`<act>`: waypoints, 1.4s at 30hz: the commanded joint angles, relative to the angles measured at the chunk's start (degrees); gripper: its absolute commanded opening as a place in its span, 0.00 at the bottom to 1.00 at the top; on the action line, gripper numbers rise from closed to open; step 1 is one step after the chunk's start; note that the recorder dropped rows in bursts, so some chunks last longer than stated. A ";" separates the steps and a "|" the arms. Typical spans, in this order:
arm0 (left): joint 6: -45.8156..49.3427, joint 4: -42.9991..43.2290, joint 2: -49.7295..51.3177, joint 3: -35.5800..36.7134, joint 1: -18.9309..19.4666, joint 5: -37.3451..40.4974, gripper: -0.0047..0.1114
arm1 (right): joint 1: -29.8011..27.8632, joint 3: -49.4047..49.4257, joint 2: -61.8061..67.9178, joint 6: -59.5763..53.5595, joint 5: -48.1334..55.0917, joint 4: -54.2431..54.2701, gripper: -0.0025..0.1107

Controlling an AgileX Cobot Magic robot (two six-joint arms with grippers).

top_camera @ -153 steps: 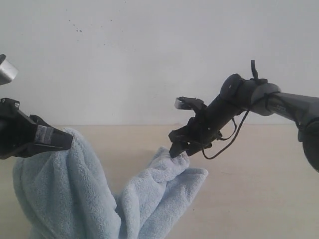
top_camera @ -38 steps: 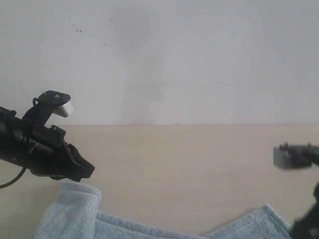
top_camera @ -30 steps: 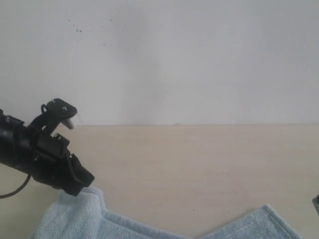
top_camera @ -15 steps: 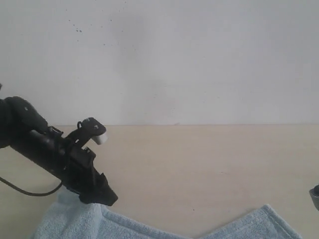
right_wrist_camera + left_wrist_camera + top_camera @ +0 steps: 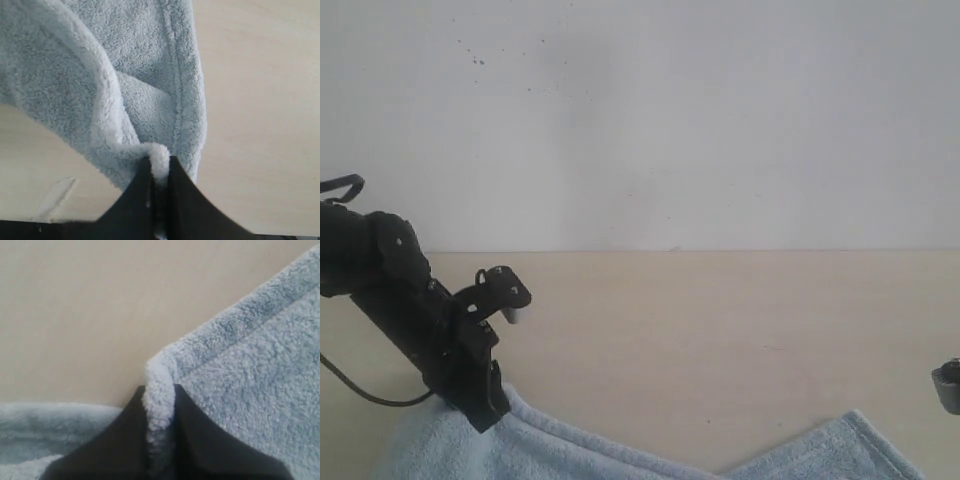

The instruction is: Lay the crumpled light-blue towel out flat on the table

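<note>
Left hand (image 5: 159, 390) is clenched on the light-blue towel (image 5: 570, 455). The wrist view shows both black fingers (image 5: 125, 440) squeezing a little upright ridge of the fluffy cloth right at a hemmed corner. From across the room, that arm comes down steeply with its tip right on that corner.

Right hand (image 5: 159, 162) is the same deal: clamped shut on a pinched-up fold of towel just beside the stitched hem. The cloth next to that pinch is lifted and curled over, so it isn't flat there. From where I'm standing I can only catch a dark bit of the right arm (image 5: 948, 385) just past the towel's other far corner. The pinch itself is out of sight.

The towel is stretched across the pale wood-look counter (image 5: 720, 320) between the two hands. Its far edge sags back toward me in the middle, so the two corners stick out like points.

Beyond the towel is a wide strip of bare counter, then the plain white wall (image 5: 670, 120) with a few small dark specks on it.
</note>
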 commanded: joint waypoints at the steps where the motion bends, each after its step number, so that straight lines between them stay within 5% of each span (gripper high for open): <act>1: -8.20 3.14 -6.67 -0.38 -0.17 1.46 0.07 | 0.01 0.06 -0.46 0.23 -0.92 0.32 0.02; 8: -15.75 3.14 -21.23 1.22 -0.17 8.59 0.07 | 0.01 0.06 -0.46 0.23 -3.55 0.30 0.02; 16: -23.01 2.14 -37.53 5.64 -0.17 30.57 0.07 | 0.01 0.06 -0.46 0.23 -4.55 0.87 0.02; 25: -26.46 0.97 -48.83 15.73 -0.17 31.50 0.07 | 0.01 0.06 -0.46 -4.01 -4.55 5.96 0.02; 29: -26.46 -0.18 -50.60 21.81 -0.17 31.50 0.08 | 0.01 0.06 -0.46 -8.17 -3.54 10.38 0.12; 35: -25.91 -2.69 -50.69 32.14 -0.17 31.50 0.38 | 0.01 0.06 -0.46 -11.77 -3.97 13.71 0.41; 39: -25.55 -6.76 -50.69 34.03 -0.17 31.50 0.60 | 0.01 0.06 -0.46 -11.44 -5.41 13.71 0.44; 42: -25.55 -8.13 -50.69 34.03 -0.17 29.28 0.65 | 0.01 -0.05 -0.46 -11.16 -5.98 13.71 0.44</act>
